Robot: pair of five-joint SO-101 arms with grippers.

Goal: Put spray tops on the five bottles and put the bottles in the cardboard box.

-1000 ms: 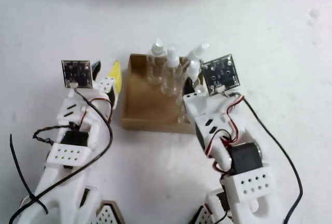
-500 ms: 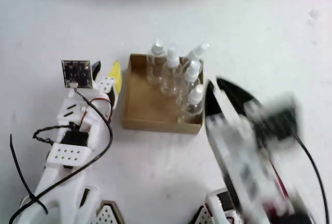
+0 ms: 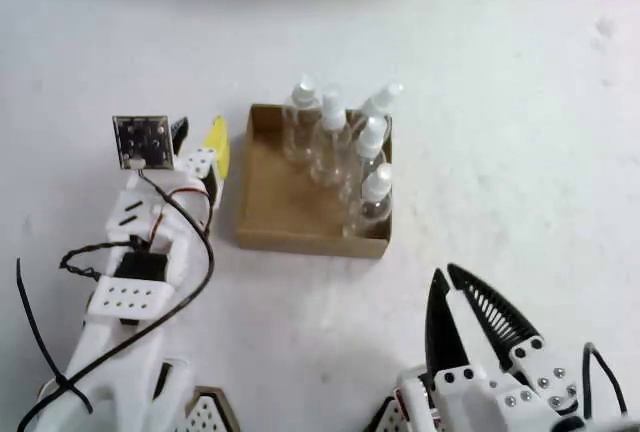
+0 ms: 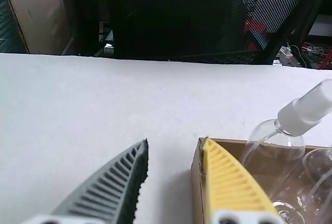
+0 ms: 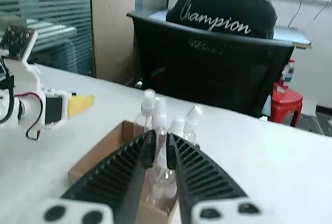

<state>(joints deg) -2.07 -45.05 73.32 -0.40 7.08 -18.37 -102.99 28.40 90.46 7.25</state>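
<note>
Retreat of the right gripper (image 3: 444, 272) to the near table (image 3: 520, 82) edge, fingers narrowly apart and empty, leaves five capped bottles (image 3: 360, 167) standing in the cardboard box (image 3: 310, 243), left gripper (image 3: 199, 124) parted beside it, so the task looks complete.

left pincer (image 4: 175, 142) parted (yellow finger (image 4: 228, 182) by the wall) | cardboard box (image 4: 195, 182) | bottle (image 4: 270, 141) inside, spray top (image 4: 306, 107) on
</note>
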